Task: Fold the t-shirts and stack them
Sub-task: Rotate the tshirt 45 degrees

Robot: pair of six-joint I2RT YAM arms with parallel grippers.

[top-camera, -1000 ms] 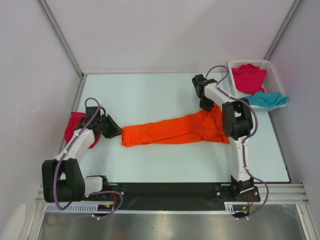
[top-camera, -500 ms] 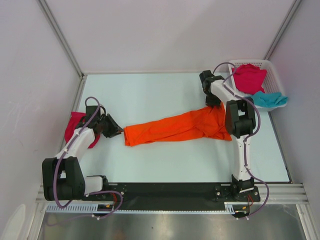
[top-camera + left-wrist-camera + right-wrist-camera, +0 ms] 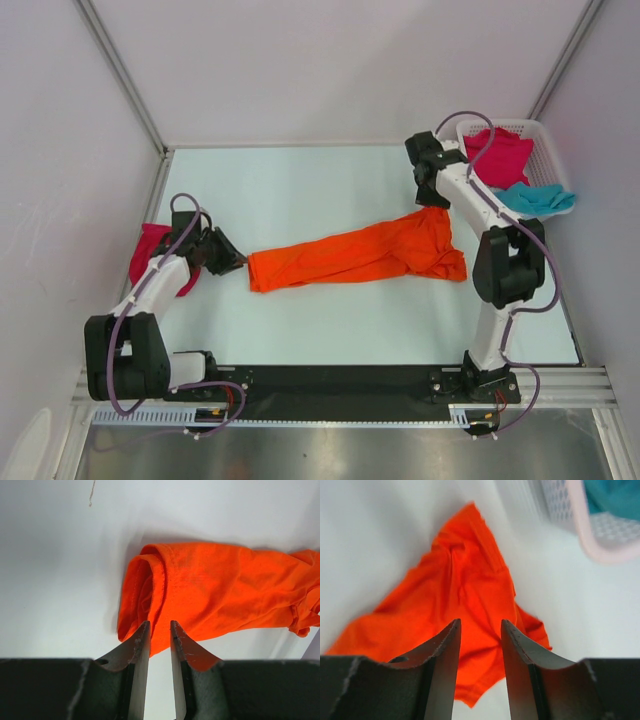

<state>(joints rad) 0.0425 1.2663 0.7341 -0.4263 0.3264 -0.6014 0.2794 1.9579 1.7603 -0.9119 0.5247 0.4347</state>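
Orange cloth, a short-sleeved t-shirt (image 3: 350, 255), lies stretched in a loose band across the pale counter (image 3: 300, 190) between the two pincers. The left pincer (image 3: 157, 624) stands with its jaws narrowly apart at the shirt's rolled end; whether it pinches the cloth I cannot tell. The right pincer (image 3: 480, 622) hangs with jaws spread and nothing between them, the shirt's bunched wider end just below its tips. Beside the right pincer, a white plastic lattice basket (image 3: 545, 135) holds a magenta-pink t-shirt (image 3: 497, 155) and a teal t-shirt (image 3: 535, 198). Behind the left pincer, a second magenta-pink t-shirt (image 3: 150, 250) lies at the counter's edge.
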